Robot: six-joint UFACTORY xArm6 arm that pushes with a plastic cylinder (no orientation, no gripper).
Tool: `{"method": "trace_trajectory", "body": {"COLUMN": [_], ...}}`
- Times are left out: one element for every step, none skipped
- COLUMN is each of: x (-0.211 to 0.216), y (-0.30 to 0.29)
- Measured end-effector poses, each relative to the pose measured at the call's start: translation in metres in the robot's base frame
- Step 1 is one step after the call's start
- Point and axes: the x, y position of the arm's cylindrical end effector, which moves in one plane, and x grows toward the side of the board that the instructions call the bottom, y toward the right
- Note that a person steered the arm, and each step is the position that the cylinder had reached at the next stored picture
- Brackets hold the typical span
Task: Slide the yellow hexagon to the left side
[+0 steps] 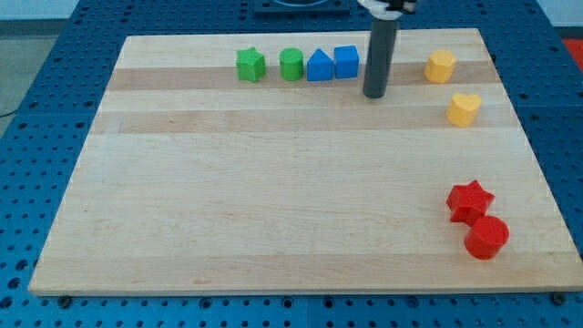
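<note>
The yellow hexagon (440, 66) sits near the board's top right. A yellow heart-shaped block (464, 108) lies just below and right of it. My tip (374, 94) rests on the board to the left of the yellow hexagon, apart from it, and just right of the blue cube (346, 61). The rod rises from the tip to the view's top.
A row at the top holds a green star (250, 65), a green cylinder (291, 64), a blue house-shaped block (319, 66) and the blue cube. A red star (469, 200) and a red cylinder (486, 237) sit at the lower right. The wooden board (273, 200) lies on a blue perforated table.
</note>
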Motion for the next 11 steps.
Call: {"method": "trace_trajectory", "body": {"x": [0.0,0.0,-0.017,-0.041,-0.043,-0.053,-0.069,-0.076,-0.068,-0.051,-0.052], "y": [0.062,0.122,0.164,0.17,0.135,0.1,0.08,0.078,0.078,0.071,0.07]}}
